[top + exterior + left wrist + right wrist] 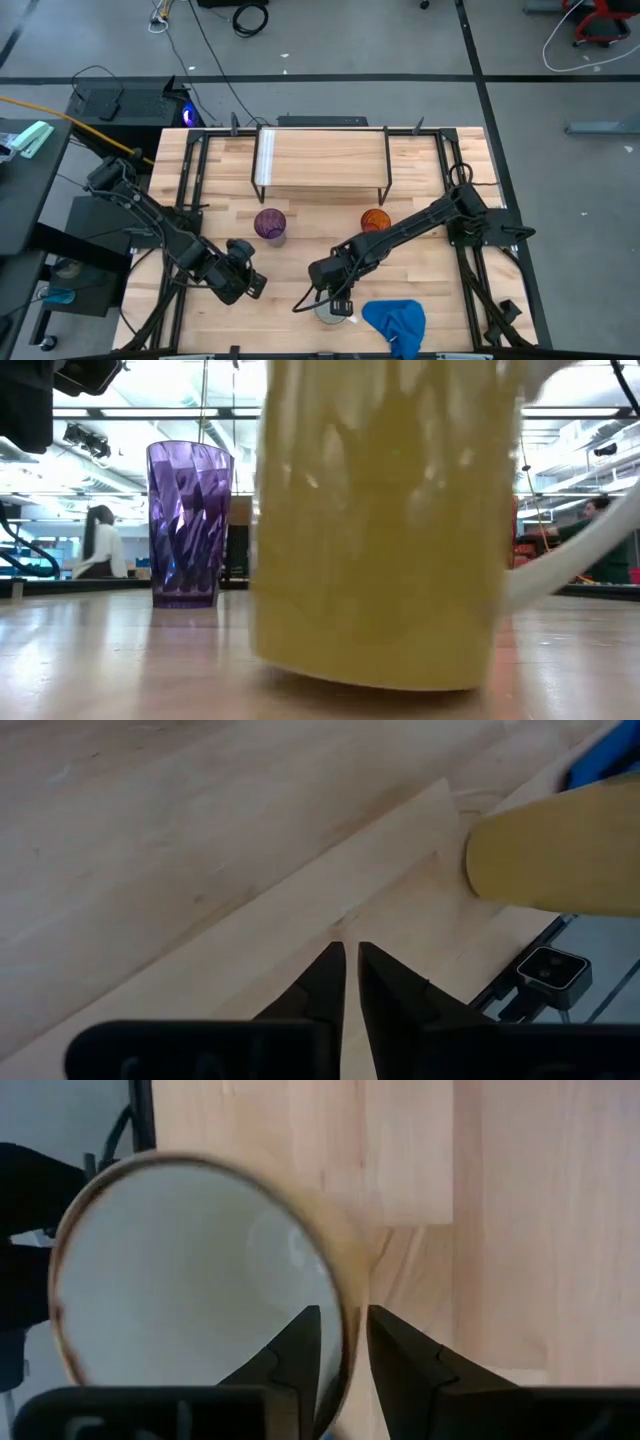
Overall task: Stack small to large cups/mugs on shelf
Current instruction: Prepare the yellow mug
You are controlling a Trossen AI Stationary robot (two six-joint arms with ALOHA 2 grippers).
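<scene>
The white mug (330, 314) stands near the table's front edge, mostly under my right gripper (337, 298), which is closing on it. It fills the low view (380, 530), with its handle (565, 560) to one side. The purple tumbler (270, 224) and the orange cup (375, 220) stand upright on the tabletop in front of the shelf (320, 165). The shelf stands on its black wire legs at the far middle. My left gripper (247, 282) is shut and empty, low over the table to the left of the mug (560, 850). My right gripper (345, 1355) is closing on the mug's rim wall (340, 1295), with one finger (295, 1355) inside the mug and the other (405, 1355) outside. The fingers come from above, pointing down. The mug is upright, and I cannot tell whether its base is clear of the table.
A blue cloth (397, 322) lies at the front edge, just right of the mug. Black frame rails run along the table's left and right sides. Bare wood lies between the cups and the front edge. A person (98, 540) shows in the room far behind.
</scene>
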